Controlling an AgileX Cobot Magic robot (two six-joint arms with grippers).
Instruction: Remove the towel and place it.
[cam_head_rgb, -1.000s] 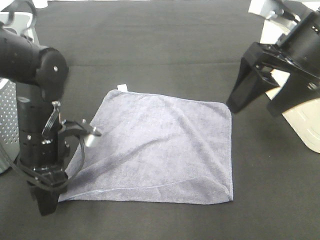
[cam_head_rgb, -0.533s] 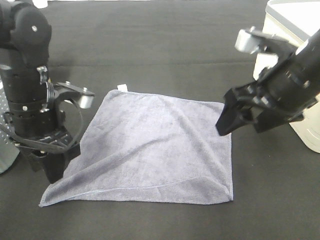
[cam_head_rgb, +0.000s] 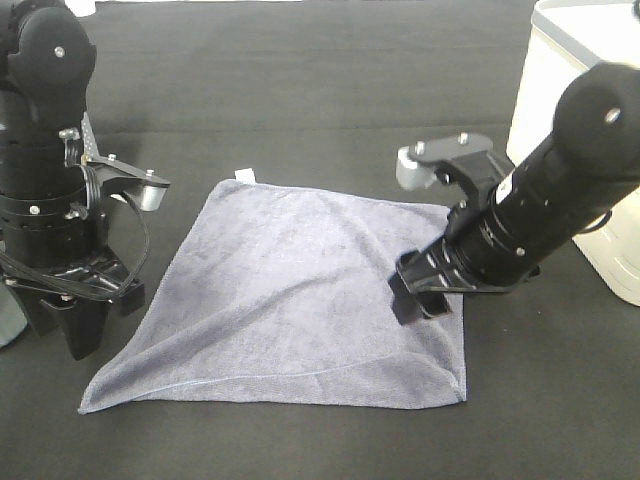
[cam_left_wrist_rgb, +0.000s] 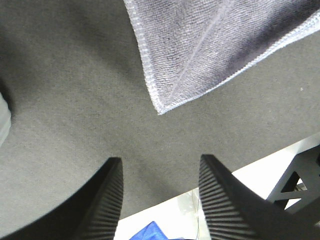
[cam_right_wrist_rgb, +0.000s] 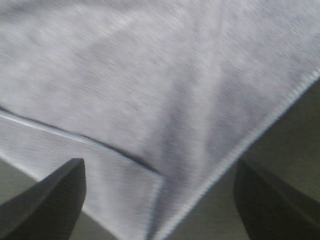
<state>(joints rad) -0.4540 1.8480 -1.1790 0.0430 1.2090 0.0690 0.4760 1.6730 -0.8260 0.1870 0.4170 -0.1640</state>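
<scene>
The towel (cam_head_rgb: 300, 290) is laid flat near the front edge. The left gripper (cam_left_wrist_rgb: 160, 167) and right gripper (cam_right_wrist_rgb: 157, 172) are held spread, empty. The contents of the white bin (cam_head_rgb: 540, 90) at the right edge are hidden.

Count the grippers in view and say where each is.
2. The left gripper stands beside the left edge of the towel; the right gripper is over its right edge.

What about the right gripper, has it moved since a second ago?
Yes. The right gripper came down and left in the high view, from beyond the towel's right edge to over its right side.
</scene>
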